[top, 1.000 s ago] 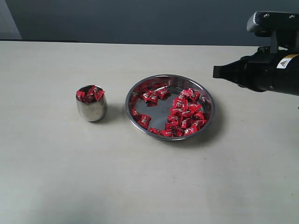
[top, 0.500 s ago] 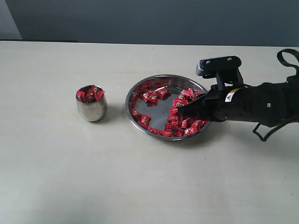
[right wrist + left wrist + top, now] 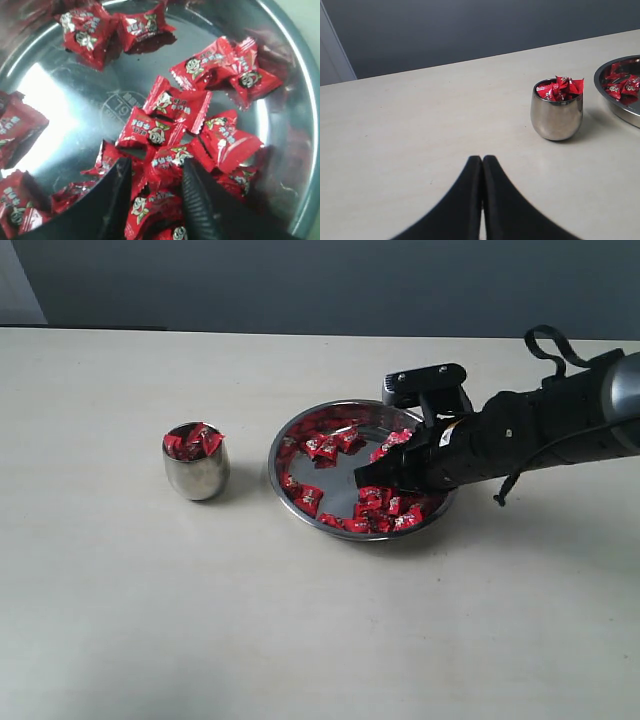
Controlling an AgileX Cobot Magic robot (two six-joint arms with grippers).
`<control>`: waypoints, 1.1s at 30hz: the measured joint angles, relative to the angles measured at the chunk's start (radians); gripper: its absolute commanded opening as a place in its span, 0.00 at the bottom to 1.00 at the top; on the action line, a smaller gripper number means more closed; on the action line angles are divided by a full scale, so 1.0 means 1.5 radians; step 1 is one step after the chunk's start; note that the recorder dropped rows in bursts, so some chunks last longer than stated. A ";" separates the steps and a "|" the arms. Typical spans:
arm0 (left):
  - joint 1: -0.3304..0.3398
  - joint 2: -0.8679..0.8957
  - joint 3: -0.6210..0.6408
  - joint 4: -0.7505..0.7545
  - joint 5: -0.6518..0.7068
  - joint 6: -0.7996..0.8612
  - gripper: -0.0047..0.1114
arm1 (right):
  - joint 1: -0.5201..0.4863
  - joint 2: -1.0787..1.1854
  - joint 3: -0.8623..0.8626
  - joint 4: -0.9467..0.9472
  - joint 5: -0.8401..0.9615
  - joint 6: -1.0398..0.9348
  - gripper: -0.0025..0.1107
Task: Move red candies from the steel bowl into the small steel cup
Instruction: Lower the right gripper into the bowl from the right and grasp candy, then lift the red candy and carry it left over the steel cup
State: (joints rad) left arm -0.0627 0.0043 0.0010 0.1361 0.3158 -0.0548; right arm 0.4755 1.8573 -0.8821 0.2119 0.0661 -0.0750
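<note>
How the red candies [image 3: 165, 112] will handle: likely light, wrappers crinkly and slippery; pinch one across its plump middle
Looks: shiny red, small dark-and-white marks
Location: heaped in the steel bowl [image 3: 75, 100], some between the fingers of your right gripper [image 3: 156, 170]; others in the small steel cup [image 3: 556, 117]
State of right gripper: fingers parted over the heap
State of left gripper [image 3: 482, 161]: fingers pressed together, empty

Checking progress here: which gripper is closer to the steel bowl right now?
Right. The right gripper is inside the steel bowl, among the red candies; the left gripper is farther off, beyond the small steel cup.
</note>
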 measured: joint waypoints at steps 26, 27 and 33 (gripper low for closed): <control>0.000 0.000 0.000 0.000 0.000 0.000 0.04 | -0.065 0.044 -0.027 -0.025 0.043 0.000 0.31; 0.000 0.000 0.000 0.000 0.000 0.000 0.04 | -0.065 0.045 -0.027 -0.025 0.042 0.000 0.29; 0.000 0.000 0.000 0.000 0.000 0.000 0.04 | -0.065 0.047 -0.027 -0.027 0.038 0.000 0.04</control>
State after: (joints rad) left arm -0.0627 0.0043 0.0010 0.1361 0.3158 -0.0548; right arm 0.3784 1.9278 -0.9227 0.1718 0.1228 -0.0750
